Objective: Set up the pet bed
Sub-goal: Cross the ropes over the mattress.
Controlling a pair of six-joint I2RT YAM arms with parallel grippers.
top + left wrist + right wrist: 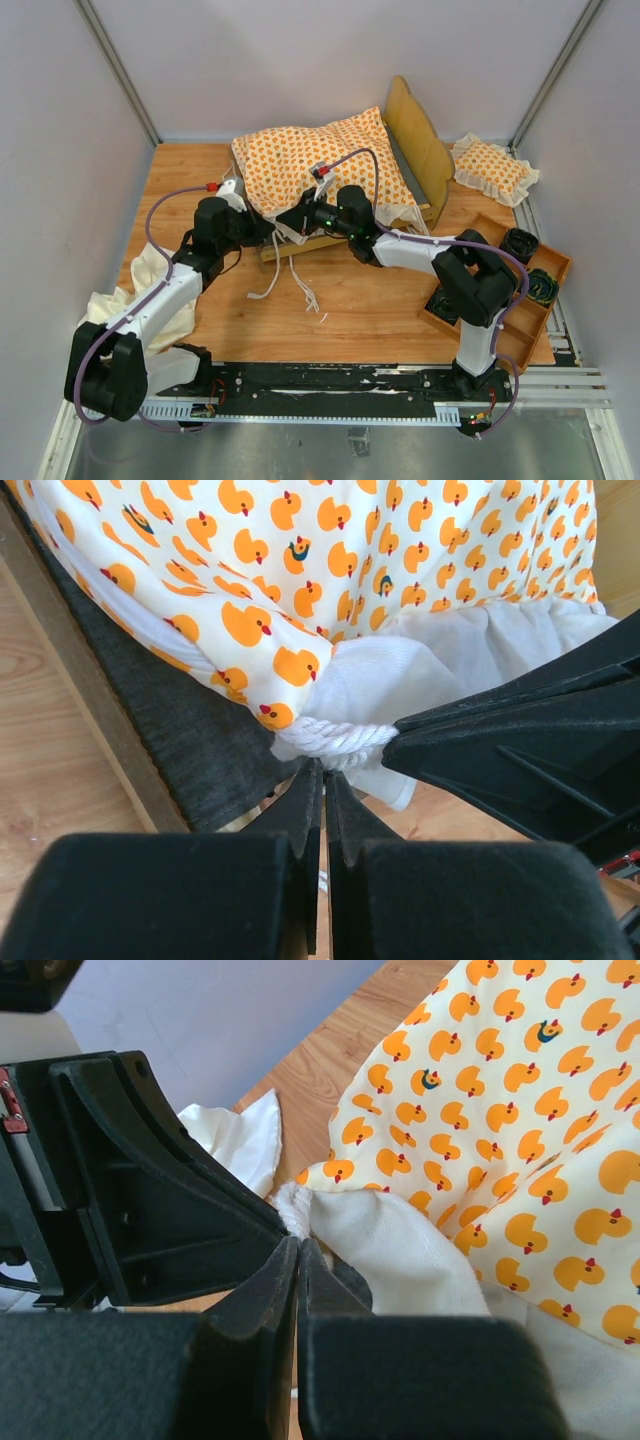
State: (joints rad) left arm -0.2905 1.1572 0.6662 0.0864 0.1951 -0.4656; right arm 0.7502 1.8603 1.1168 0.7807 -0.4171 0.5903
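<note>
Left wrist: left gripper (322,765) fully together, tips against cushion (300,560) tie string (335,738).

Both arms reach inward, left hand (322,773) and right hand (298,1247) closed.

Wooden desk (380,310) has got the little bed frame (420,140) toward the back, a small duck-print pillow (493,168) back right, a wooden tray (515,330) on the right and a cream cloth (143,265) bunched front left.
</note>
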